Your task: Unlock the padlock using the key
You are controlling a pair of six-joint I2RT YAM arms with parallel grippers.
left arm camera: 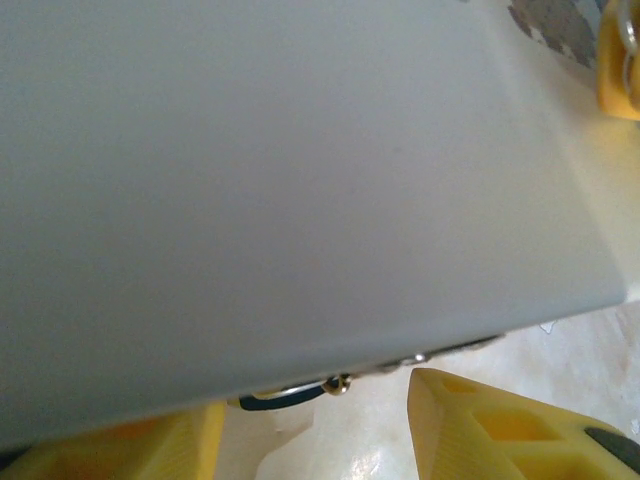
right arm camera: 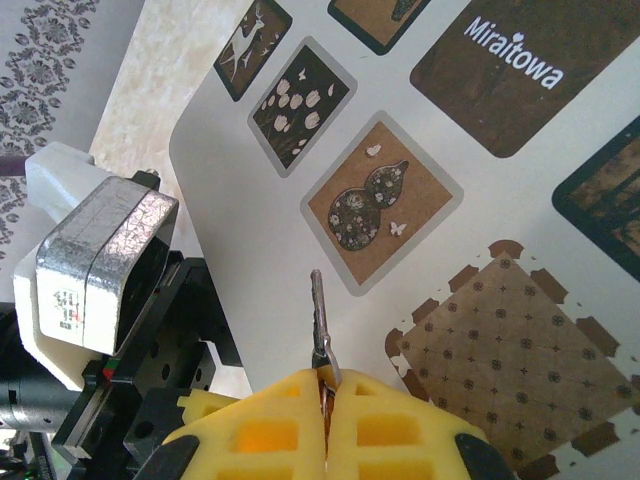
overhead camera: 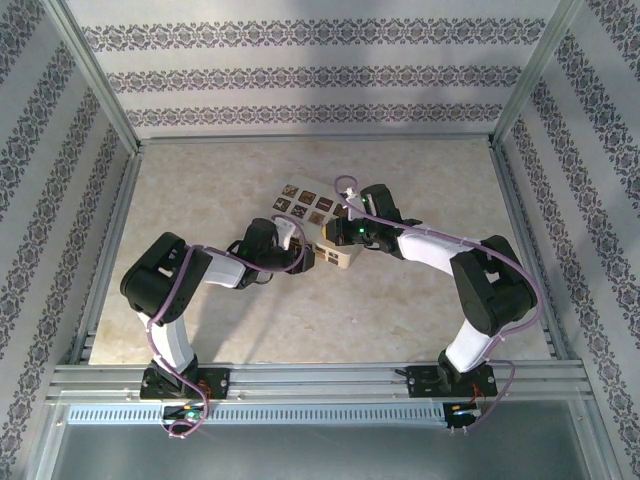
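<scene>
Yellow right gripper (right arm camera: 326, 385) clamps the key (right arm camera: 318, 310) over the cream box (right arm camera: 260, 250) at the table (overhead camera: 200, 180) centre. The left gripper (left arm camera: 315, 400) has its fingers apart beside the padlock, grip unclear. Thinly pinched, the key may twist on contact.

Looked like a robotics lab test cell to me, not a home. Alu frame (overhead camera: 100, 90) boxed the bench in, w/ patterned wallpaper (overhead camera: 300, 75) on flat panels. Marble-look tabletop (overhead camera: 300, 320), left arm (overhead camera: 170, 290) & right arm (overhead camera: 485, 290) bolted to a slotted rail (overhead camera: 320, 378), cable duct (overhead camera: 300, 413) up front.
</scene>
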